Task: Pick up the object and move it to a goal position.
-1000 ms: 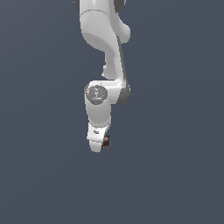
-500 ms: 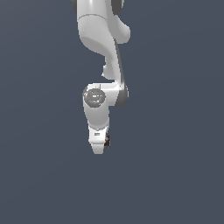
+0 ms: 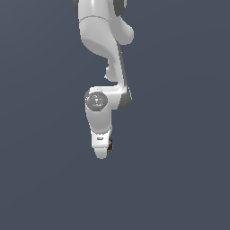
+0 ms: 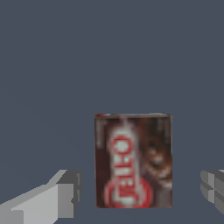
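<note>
The object [image 4: 133,161] is a small dark brown box with a red-and-white label. In the wrist view it lies between my two grey fingertips [image 4: 65,192], with a gap on each side. My gripper [image 4: 140,192] is open around it and touches neither side. In the exterior view the white arm hangs down and the gripper [image 3: 102,150] sits low over the grey floor. Only a dark sliver of the object [image 3: 110,144] shows at the hand's edge there; the rest is hidden behind the hand.
A plain grey floor [image 3: 179,179] fills both views. The arm's upper links [image 3: 101,40] rise out of the top of the exterior view.
The hand has sunk slightly lower in the exterior view, staying over the object. The object has not moved.
</note>
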Tool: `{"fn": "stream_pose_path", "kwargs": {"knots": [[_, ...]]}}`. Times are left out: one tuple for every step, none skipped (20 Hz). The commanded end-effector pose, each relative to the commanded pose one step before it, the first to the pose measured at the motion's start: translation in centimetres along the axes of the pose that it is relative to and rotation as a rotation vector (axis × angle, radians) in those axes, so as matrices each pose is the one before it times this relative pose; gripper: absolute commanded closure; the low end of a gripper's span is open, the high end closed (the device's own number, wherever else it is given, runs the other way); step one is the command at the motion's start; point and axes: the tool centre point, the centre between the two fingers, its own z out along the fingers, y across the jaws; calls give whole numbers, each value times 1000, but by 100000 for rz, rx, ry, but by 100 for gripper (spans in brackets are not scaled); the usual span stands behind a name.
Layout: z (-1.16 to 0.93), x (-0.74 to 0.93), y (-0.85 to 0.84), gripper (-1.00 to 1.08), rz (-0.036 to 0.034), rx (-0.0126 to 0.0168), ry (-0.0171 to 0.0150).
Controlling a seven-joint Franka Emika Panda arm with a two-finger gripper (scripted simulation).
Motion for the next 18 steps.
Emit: {"fn": "stream_pose_path", "kwargs": {"knots": [[491,24,-32,-92,-76,70,12],[349,-21,-12,-92,0,0,0],[425,20,-11,-92,-69,0,-1],[500,15,-16,-92,-69,1,-1],[572,-3,-22,-92,-49,1,-1],[606,9,-22,-92,-69,1,-1],[530,13,-16,-92,-69,1,0],[445,6,-9,-92,-49,-1,1],[360,-21,-2,-92,0,0,0],[273,17,14,-92,-48,-5,5],[193,-9,23,-92,0,0,0],[112,-4,35,-92,0,0,0],[39,1,38,-92,0,0,0],[-8,-26,14,-92,41,-18,19],[0,0,0,108,0,0,0],[0,0,0,108,0,0,0],[0,0,0,108,0,0,0],[0,0,0,108,0,0,0]]}}
